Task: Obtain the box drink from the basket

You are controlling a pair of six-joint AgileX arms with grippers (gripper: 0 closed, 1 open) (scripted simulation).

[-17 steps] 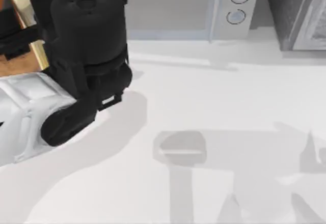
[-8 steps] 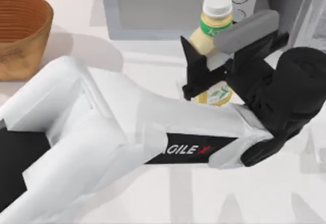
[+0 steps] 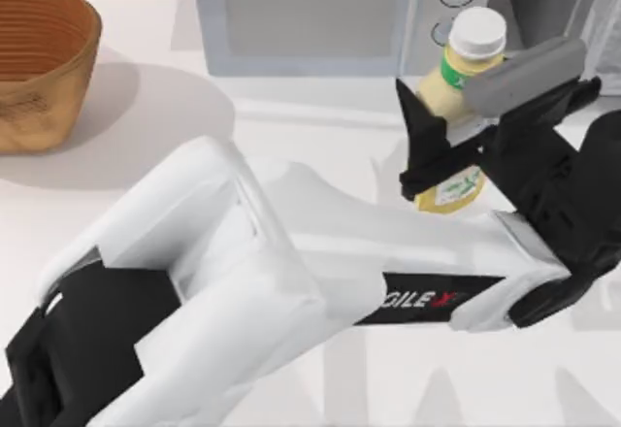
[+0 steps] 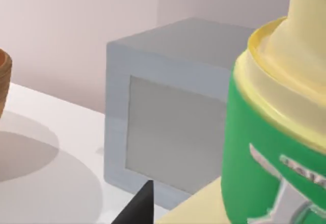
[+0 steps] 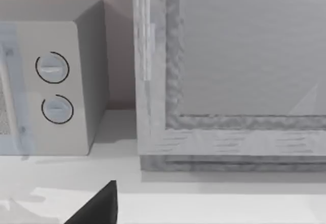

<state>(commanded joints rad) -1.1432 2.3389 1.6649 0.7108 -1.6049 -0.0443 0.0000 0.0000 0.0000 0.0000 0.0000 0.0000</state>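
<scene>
My left claw (image 3: 448, 155), pinching the box drink (image 3: 456, 116), has carried it further right from the basket (image 3: 44, 68); retrieval looks done

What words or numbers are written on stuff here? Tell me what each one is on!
"GILE X": partly hidden red-and-white lettering on the black panel of the white left arm.
Label on the pale-yellow box drink with a white cap and green band: marks too blurred to read.
Two round dials on the white microwave: no readable numbers.
</scene>
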